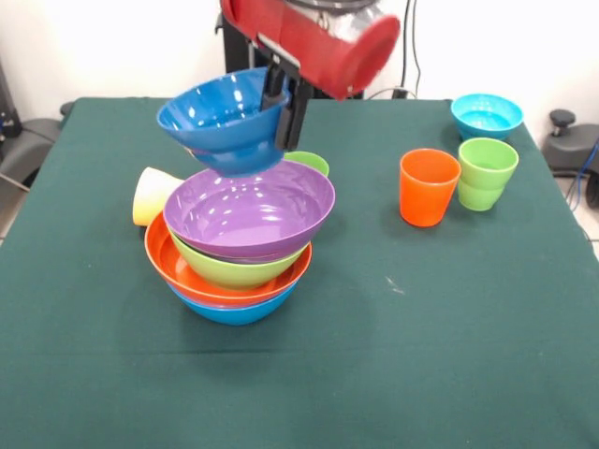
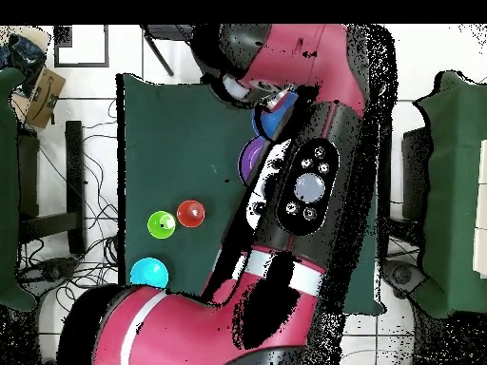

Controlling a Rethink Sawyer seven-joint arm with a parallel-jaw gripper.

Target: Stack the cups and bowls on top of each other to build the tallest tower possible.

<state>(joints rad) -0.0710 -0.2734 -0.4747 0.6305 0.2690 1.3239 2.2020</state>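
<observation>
The tower stands left of the table's middle: a blue bowl (image 1: 234,311) lowest, then orange (image 1: 192,276), lime green (image 1: 239,269) and purple (image 1: 248,210) on top. My gripper (image 1: 279,98) is shut on the rim of a dark blue bowl (image 1: 220,117) and holds it tilted just above the purple bowl. A yellow cup (image 1: 153,195) lies on its side behind the tower's left. A green cup (image 1: 309,163) peeks out behind the tower's right. In the overhead view the arm hides most of the tower; slivers of the purple (image 2: 250,157) and dark blue (image 2: 263,122) bowls show.
An orange cup (image 1: 429,187) and a light green cup (image 1: 487,173) stand upright at the right. A turquoise bowl (image 1: 487,114) sits behind them near the table's far edge. They also show in the overhead view: orange cup (image 2: 190,212), light green cup (image 2: 162,224), turquoise bowl (image 2: 149,273).
</observation>
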